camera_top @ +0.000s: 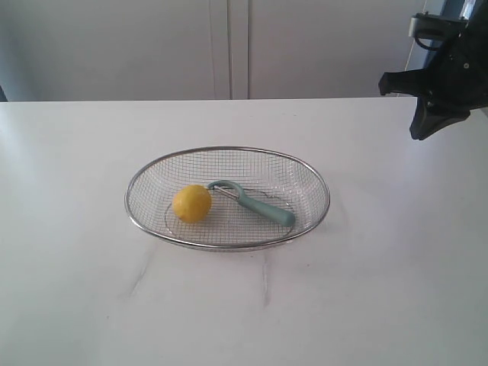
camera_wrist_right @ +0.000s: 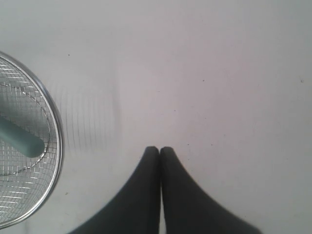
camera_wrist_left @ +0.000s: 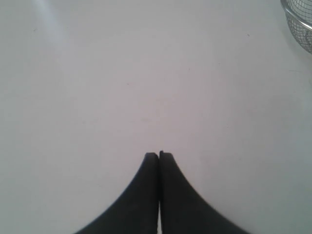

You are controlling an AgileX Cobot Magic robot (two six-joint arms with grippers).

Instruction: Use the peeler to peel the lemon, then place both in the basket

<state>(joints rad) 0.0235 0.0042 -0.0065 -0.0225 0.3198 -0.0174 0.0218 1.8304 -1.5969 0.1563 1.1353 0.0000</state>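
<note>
Small round yellow lemon (camera_top: pixel 191 203) lying inside wide oval silver wire-mesh basket (camera_top: pixel 229 149), just beside curved head of slim teal-green peeler (camera_top: pixel 255 204), also inside. Basket resting on white tabletop (camera_top: pixel 381 290). Left black fingers (camera_wrist_left: pixel 146 185) pressed together, empty, over bare tabletop; right black fingers (camera_wrist_right: pixel 146 185) likewise closed, empty.

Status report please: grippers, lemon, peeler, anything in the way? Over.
Left gripper shut, empty. Right gripper shut, empty, clear of the basket. Lemon and peeler both in basket. No obstruction seen.
</note>
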